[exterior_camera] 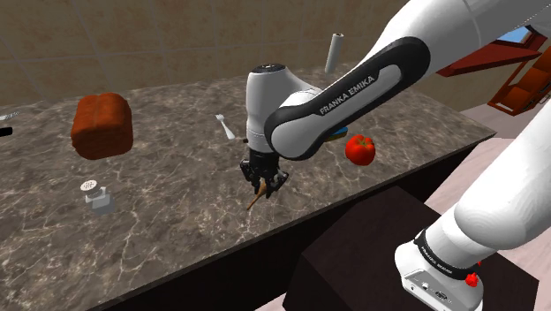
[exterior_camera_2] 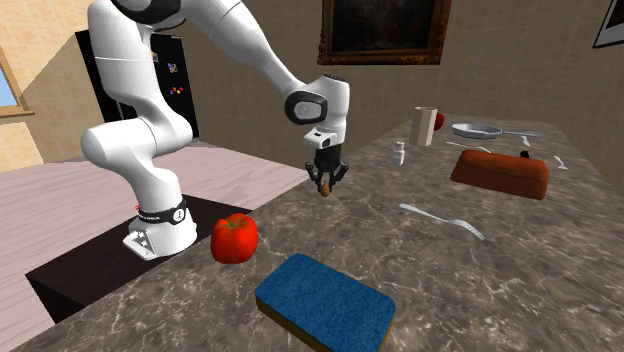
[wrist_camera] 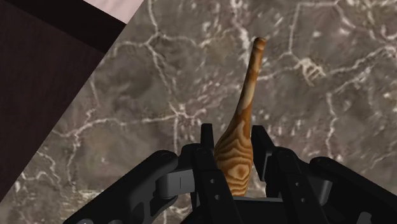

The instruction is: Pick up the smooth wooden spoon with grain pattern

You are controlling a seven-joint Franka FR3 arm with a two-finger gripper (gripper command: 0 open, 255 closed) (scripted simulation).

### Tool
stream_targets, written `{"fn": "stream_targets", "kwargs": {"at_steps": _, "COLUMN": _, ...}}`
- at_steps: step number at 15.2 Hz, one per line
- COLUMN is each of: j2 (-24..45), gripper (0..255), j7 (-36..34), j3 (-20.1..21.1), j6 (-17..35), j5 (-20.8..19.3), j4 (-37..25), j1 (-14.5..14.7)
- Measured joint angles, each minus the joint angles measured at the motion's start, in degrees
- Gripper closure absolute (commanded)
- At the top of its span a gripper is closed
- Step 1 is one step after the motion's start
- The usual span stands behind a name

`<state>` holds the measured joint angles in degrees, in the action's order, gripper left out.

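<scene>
**Spoon in the Pincer at the Counter's Near Edge**

The black gripper [wrist_camera: 230, 137] has its two fingers narrowed onto the bowl of the wooden spoon [wrist_camera: 236, 156]. Ringed grain shows on the bowl, and the handle points away from the hand toward the veined marble countertop [exterior_camera: 177, 230]. In the shoulder view the gripper [exterior_camera: 263, 177] hangs over the near strip of the countertop, with the spoon [exterior_camera: 254, 201] slanting down below it. Whether the handle's tip touches the stone cannot be told.

The counter's near edge runs just beside the hand, and the dark stand [exterior_camera: 371, 261] sits below that edge. Bare marble lies around the gripper on the other sides. A tomato [exterior_camera: 360, 149] sits to the shoulder view's right, close to the same edge. A pale fork [exterior_camera: 225, 126] lies farther in. A small shaker [exterior_camera: 95, 196] stands well apart to the left, and a brown loaf [exterior_camera: 102, 125] sits beyond it.

In the second exterior view the gripper [exterior_camera_2: 326, 180] is well apart from the near blue sponge [exterior_camera_2: 325, 302], which sits in from the counter's near edge.

The white arm's [exterior_camera: 459, 53] dark forearm band reads "FRANKA EMIKA" [exterior_camera: 347, 95].
</scene>
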<state>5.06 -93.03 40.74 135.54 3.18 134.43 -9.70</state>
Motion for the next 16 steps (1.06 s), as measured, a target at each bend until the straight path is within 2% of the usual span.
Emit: {"fn": "stream_targets", "kwargs": {"at_steps": 16, "j2": -9.3, "gripper": 255, "j7": 4.4, "j3": -0.2, "j6": -11.8, "j5": 6.7, "j4": -4.3, "j1": -0.6}}
